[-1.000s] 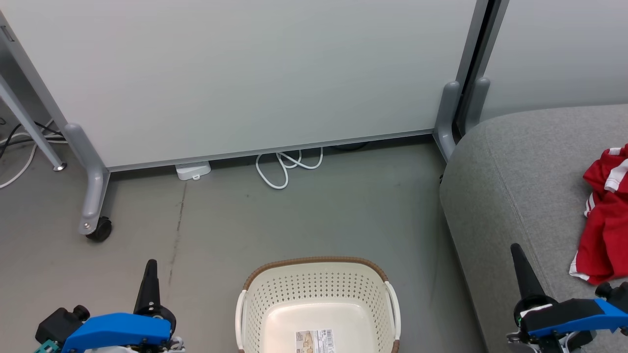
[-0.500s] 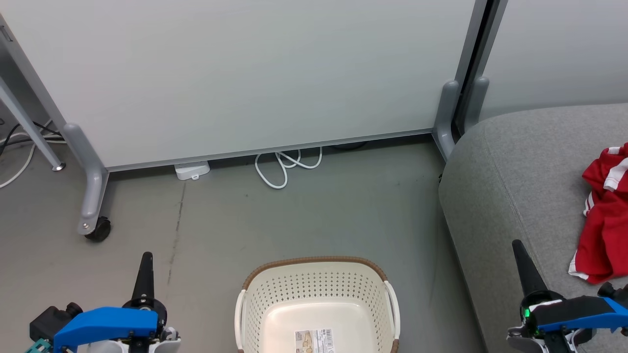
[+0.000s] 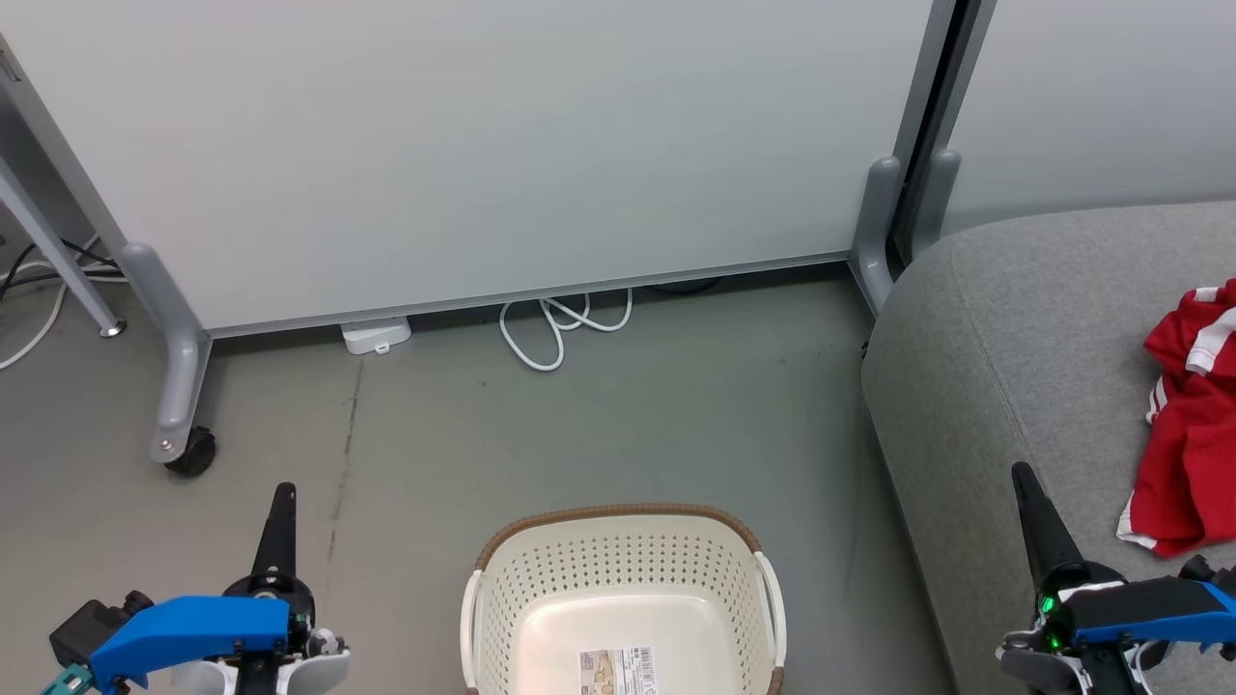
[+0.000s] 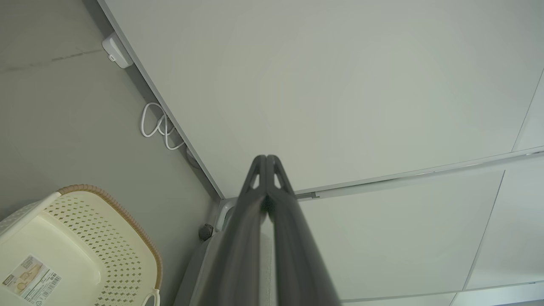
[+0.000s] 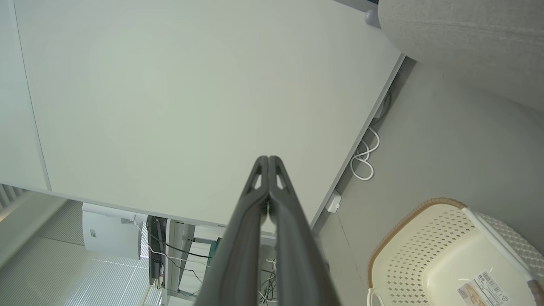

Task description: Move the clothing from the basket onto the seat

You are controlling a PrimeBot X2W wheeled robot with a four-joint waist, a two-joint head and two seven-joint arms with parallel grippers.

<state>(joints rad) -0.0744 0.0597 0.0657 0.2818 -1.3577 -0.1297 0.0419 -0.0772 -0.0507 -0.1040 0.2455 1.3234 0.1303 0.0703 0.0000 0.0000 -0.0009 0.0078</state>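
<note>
- Grey floor [image 3: 676, 415]: the cream basket [image 3: 623, 569] stands on it, near the seat [image 3: 1004, 338] and its rounded corner.
- A white cable [image 3: 565, 319] loops on the floor beneath the partition [image 3: 483, 145].
- Red clothing [image 3: 1188, 425] lies on the seat.

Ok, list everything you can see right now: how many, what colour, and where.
basket: one, cream with brown rim, on the floor, bottom centre
label: one, pale printed, on the basket's bottom
clothing: one heap, red with white trim, on the sofa
sofa: one, light grey, right side
partition panel: one, pale, across the back
cable: one, white, looped under the panel
left gripper: dark, shut, lower left
right gripper: dark, shut, lower right
</note>
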